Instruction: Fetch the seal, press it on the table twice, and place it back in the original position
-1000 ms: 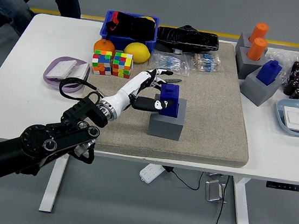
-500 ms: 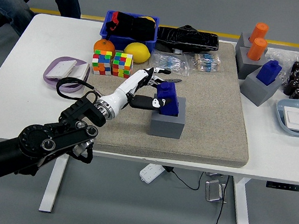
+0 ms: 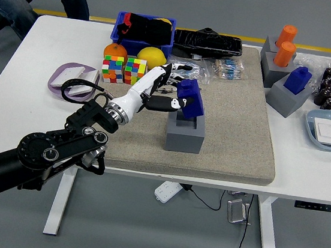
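My left hand [image 3: 168, 94] is shut on a blue seal [image 3: 190, 98] and holds it tilted, just above the slot of its grey holder block [image 3: 185, 133] on the beige mat [image 3: 234, 108]. The seal's base is clear of the block. The black left arm [image 3: 60, 144] comes in from the lower left. The right arm is out of view.
Two Rubik's cubes [image 3: 124, 70], an orange [image 3: 115, 50] and a lemon [image 3: 152, 56] lie just behind my hand. A blue bin [image 3: 144, 29] and black tray [image 3: 207, 42] stand at the back. Grey blocks with orange seals [image 3: 286, 45] and a blue seal [image 3: 297, 80] stand at right. A person sits top left.
My left hand has lifted the blue seal up out of the grey holder block and tilted it; one second ago it sat in the slot.
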